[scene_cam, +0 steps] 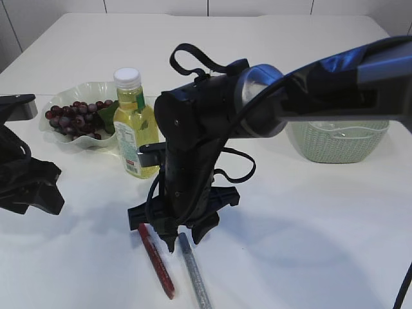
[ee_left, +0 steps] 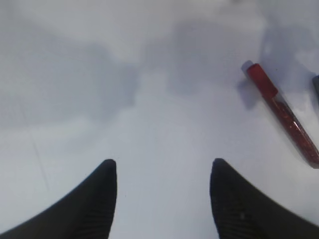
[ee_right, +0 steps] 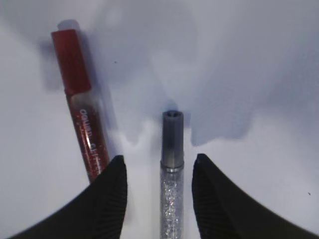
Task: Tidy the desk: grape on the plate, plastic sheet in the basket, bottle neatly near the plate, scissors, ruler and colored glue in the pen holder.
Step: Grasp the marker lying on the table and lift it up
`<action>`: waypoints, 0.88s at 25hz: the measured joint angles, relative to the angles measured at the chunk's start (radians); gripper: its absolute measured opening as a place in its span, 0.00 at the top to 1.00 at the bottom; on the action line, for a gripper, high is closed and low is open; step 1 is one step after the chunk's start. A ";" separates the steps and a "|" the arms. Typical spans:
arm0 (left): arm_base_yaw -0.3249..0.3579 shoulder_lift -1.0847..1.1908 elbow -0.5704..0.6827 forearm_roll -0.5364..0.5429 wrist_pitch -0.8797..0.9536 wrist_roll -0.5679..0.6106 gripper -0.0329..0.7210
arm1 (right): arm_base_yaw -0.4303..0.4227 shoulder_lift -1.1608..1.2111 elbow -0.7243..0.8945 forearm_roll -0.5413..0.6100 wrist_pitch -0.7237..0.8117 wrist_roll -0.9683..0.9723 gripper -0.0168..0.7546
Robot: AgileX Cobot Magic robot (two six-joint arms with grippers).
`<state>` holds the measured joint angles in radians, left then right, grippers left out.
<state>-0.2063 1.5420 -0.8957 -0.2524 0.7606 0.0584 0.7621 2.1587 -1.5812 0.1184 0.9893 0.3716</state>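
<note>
Two colored glue pens lie side by side at the table's front: a red glitter one (scene_cam: 156, 261) (ee_right: 82, 109) (ee_left: 281, 112) and a silver glitter one (scene_cam: 195, 277) (ee_right: 172, 144). My right gripper (scene_cam: 183, 242) (ee_right: 159, 156) reaches across the middle and stands open, low over the silver pen, one finger on each side and apart from it. My left gripper (ee_left: 162, 162) is open over bare table, left of the red pen. Grapes (scene_cam: 74, 119) lie on the plate (scene_cam: 96, 85), and the bottle (scene_cam: 136, 129) stands upright beside it. Scissors, ruler, plastic sheet and pen holder are out of view.
A pale green woven basket (scene_cam: 338, 141) stands at the right, partly behind the right arm. The left arm's black body (scene_cam: 26, 183) sits at the left edge. The right arm's bulk hides the table's middle.
</note>
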 joint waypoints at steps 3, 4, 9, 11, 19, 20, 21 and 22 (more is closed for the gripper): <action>0.000 0.000 0.000 -0.002 0.000 -0.001 0.38 | 0.000 0.020 0.000 0.000 -0.001 0.007 0.52; 0.000 0.000 0.000 -0.002 0.000 -0.001 0.38 | 0.000 0.027 0.000 0.000 -0.001 0.010 0.52; 0.000 0.000 0.000 -0.003 0.000 -0.001 0.38 | 0.000 0.038 0.000 0.000 -0.003 0.017 0.52; 0.000 0.000 0.000 -0.003 -0.001 -0.001 0.38 | 0.000 0.039 0.000 0.000 -0.005 0.019 0.52; 0.000 0.000 0.000 -0.005 -0.005 -0.001 0.38 | 0.000 0.054 0.000 -0.011 -0.007 0.019 0.52; 0.000 0.000 0.000 -0.005 -0.005 -0.001 0.38 | 0.000 0.054 0.000 -0.011 -0.007 0.019 0.53; 0.000 0.000 0.000 -0.005 -0.006 -0.001 0.38 | 0.000 0.054 0.000 -0.011 -0.007 0.019 0.55; 0.000 0.000 0.000 -0.005 -0.006 -0.001 0.38 | 0.000 0.054 0.000 -0.011 -0.007 0.019 0.58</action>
<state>-0.2063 1.5420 -0.8957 -0.2579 0.7549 0.0571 0.7621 2.2123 -1.5812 0.1076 0.9821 0.3910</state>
